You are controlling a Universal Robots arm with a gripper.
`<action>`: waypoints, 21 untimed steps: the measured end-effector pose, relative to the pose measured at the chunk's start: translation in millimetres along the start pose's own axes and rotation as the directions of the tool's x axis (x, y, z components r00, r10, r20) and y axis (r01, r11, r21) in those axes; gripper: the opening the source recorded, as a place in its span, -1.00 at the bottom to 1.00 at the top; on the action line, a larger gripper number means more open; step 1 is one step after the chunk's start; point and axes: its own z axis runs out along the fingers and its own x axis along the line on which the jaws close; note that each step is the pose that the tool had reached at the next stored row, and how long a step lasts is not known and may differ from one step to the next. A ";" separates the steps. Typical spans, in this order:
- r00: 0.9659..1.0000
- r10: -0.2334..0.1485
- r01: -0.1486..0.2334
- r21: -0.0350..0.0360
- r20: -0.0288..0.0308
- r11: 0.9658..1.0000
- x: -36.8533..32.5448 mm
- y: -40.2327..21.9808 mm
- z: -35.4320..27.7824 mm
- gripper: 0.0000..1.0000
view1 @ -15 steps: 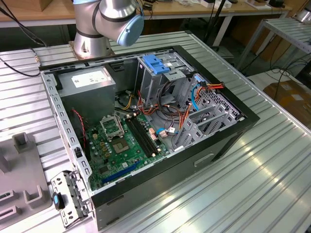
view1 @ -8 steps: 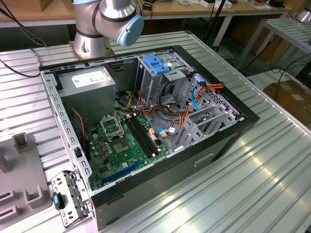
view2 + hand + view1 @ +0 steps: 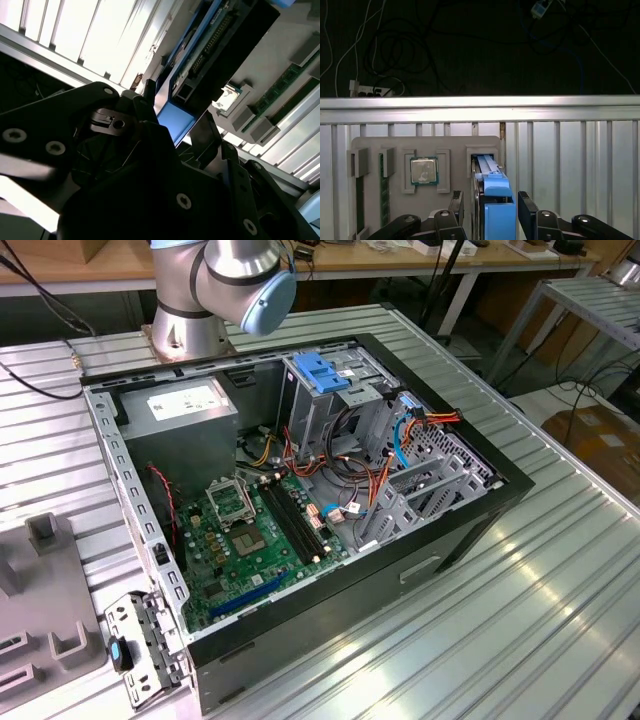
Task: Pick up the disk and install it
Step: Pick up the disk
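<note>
1. One grey moulded tray (image 3: 370,145) lies on the ribbed metal counter (image 3: 570,165). Its slots hold a square silver processor chip (image 3: 424,170), green memory sticks (image 3: 383,190) and the disk (image 3: 497,220).
2. Disk stands on edge in its slot, blue plastic rail towards the first wrist view.
3. Black gripper (image 3: 491,197) straddles the disk, jaws spread, a dark gap on one side.
</note>
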 end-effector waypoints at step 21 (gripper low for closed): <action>1.000 0.000 0.000 0.000 0.000 1.000 0.4 -0.4 1.5 -0.26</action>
